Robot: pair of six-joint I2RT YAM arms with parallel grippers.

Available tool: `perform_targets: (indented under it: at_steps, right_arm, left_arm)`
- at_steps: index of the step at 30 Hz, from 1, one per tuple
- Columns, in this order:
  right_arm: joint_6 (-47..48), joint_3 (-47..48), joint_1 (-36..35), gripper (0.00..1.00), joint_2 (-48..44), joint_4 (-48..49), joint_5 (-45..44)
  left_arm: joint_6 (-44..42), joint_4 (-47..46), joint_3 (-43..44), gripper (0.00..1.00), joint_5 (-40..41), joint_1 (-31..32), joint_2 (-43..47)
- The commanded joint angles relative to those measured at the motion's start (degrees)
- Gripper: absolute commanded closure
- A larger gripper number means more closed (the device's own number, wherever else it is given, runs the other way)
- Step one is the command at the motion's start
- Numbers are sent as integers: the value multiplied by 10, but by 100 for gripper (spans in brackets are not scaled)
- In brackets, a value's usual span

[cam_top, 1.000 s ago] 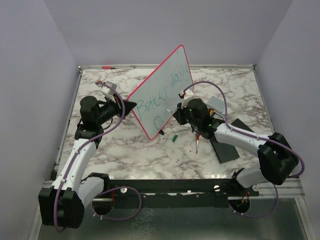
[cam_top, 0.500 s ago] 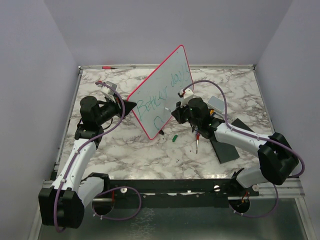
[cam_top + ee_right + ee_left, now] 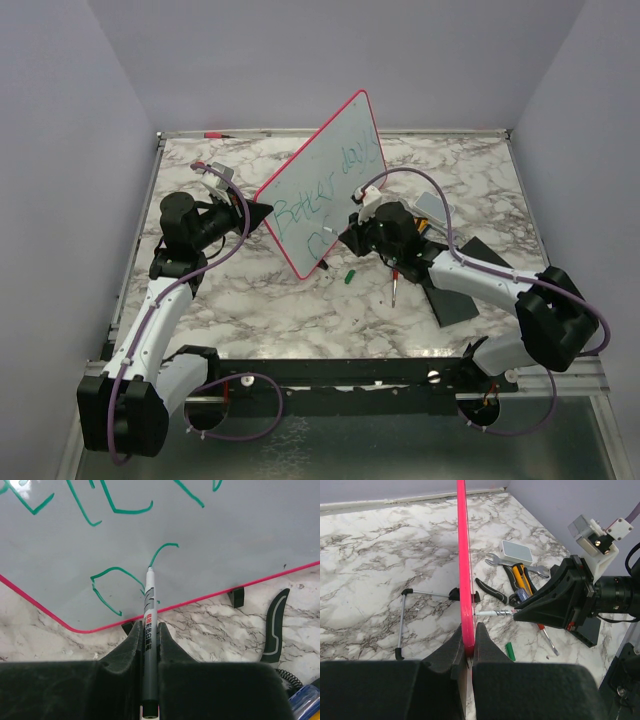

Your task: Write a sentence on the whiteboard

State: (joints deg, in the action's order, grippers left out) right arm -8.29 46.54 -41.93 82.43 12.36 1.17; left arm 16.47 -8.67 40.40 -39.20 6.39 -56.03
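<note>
The whiteboard (image 3: 325,180) with its red-pink rim stands tilted upright on the marble table, green writing on its face. My left gripper (image 3: 268,215) is shut on its left rim (image 3: 464,595), seen edge-on in the left wrist view. My right gripper (image 3: 345,235) is shut on a grey marker (image 3: 148,630). The marker tip touches the lower part of the board face (image 3: 225,525), at the end of a green stroke. In the left wrist view the marker (image 3: 495,613) points at the board from the right.
A green marker cap (image 3: 349,277) and a red-handled screwdriver (image 3: 396,285) lie in front of the board. Pliers (image 3: 490,590), a wrench, a small grey box (image 3: 516,553) and a black pad (image 3: 460,285) lie to the right. A wire stand (image 3: 405,615) sits behind the board.
My right gripper has moved left and down along the board with the marker, adding a new green stroke on the second line. The left arm and board have not moved.
</note>
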Motion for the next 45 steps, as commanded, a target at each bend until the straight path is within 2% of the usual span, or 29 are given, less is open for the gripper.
perform_targets:
  at_steps: [1, 14, 26, 38, 45]
  right_arm:
    - [-2, -17, -12, 99, 7, 5, 28]
    - [-13, -15, -13, 99, 43, -30, -81]
    - [-27, -6, -13, 99, 40, -13, -133]
    - [-28, -12, -13, 99, -22, -30, -127]
    - [-36, -10, -13, 99, -42, 7, -102]
  left_arm:
    - [-40, 104, -28, 100, -25, 10, -15]
    - [-39, 104, -29, 100, -25, 11, -15]
    - [-39, 104, -29, 100, -25, 11, -14]
    - [-39, 104, -29, 100, -25, 11, -14]
    - [-38, 104, -29, 100, -25, 11, -14]
